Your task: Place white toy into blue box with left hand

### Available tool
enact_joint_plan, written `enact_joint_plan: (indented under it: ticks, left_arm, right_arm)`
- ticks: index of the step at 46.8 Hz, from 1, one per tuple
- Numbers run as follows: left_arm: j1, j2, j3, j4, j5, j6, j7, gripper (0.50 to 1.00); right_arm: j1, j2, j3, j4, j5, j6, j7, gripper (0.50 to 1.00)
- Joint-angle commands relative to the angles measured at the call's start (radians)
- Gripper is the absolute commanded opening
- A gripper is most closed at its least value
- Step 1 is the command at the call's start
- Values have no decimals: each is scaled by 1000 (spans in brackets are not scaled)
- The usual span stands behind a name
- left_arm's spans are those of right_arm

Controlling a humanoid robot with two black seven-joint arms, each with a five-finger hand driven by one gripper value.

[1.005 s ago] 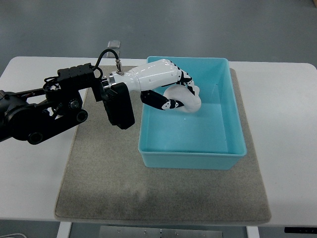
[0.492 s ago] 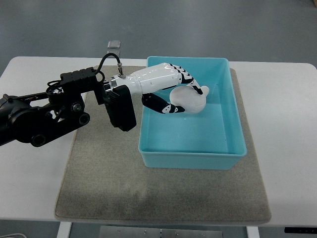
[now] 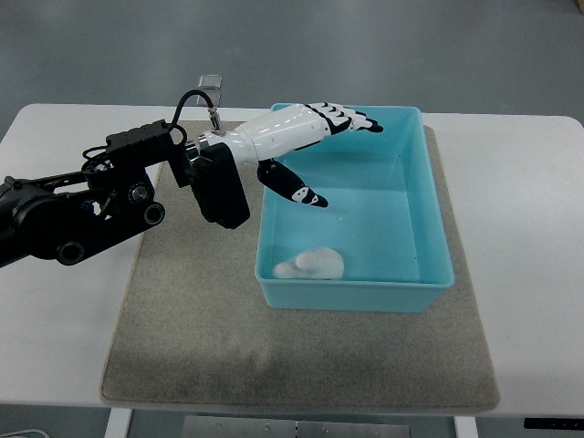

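Observation:
The white toy point(image 3: 311, 264) lies on the floor of the blue box point(image 3: 429, 210), in its near left corner. My left hand point(image 3: 333, 146) is white with black joints and hovers over the box's far left part, above the toy and apart from it. Its fingers point(image 3: 358, 121) are stretched out flat and its thumb point(image 3: 297, 188) points down; it holds nothing. The black left arm point(image 3: 82, 210) comes in from the picture's left edge. The right arm does not show.
The box stands on a grey mat point(image 3: 192, 338) on a white table point(image 3: 529, 274). A small clear object point(image 3: 211, 81) sits at the table's far edge.
The left hand opened and let go of the white toy, which dropped to the box's near left corner. The fingers went from curled around it to stretched out.

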Motion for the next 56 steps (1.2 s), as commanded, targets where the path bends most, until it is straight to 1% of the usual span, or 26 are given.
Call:
enact_joint_plan:
  ticks: [1,10,22,25,30,36,43,49,56]
  left_arm:
    - [0,8,-21,14,-157,34,0,994]
    - [10,19,-83,88,-553,91,0,994]
    - [85,36,-266,91,-1061,80,-6,994]
    - [99,37,-272,91,-1118,92,-5,994]
    - [108,39,-272,97,-1143,92,-1,994]
    - [146,36,-283,99,-1182,75,-1,994]
    - [183,36,-283,102,-1405,75,-1,994]
    - [210,36,-285,128,-1572,69,0,996]
    - [247,34,-300,137,-1702,39,0,996]
  right_arm:
    - [0,0,0,0,0,0,1,936]
    - [0,0,0,0,0,0,1,936]
    - [0,0,0,0,0,0,-1,936]
    - [0,0,0,0,0,0,-1,936]
    - [0,0,0,0,0,0,1,936]
    - [0,0,0,0,0,0,1,936]
    - [0,0,0,0,0,0,-1,936]
    - [0,0,0,0,0,0,-1,936]
    - [0,0,0,0,0,0,1,936]
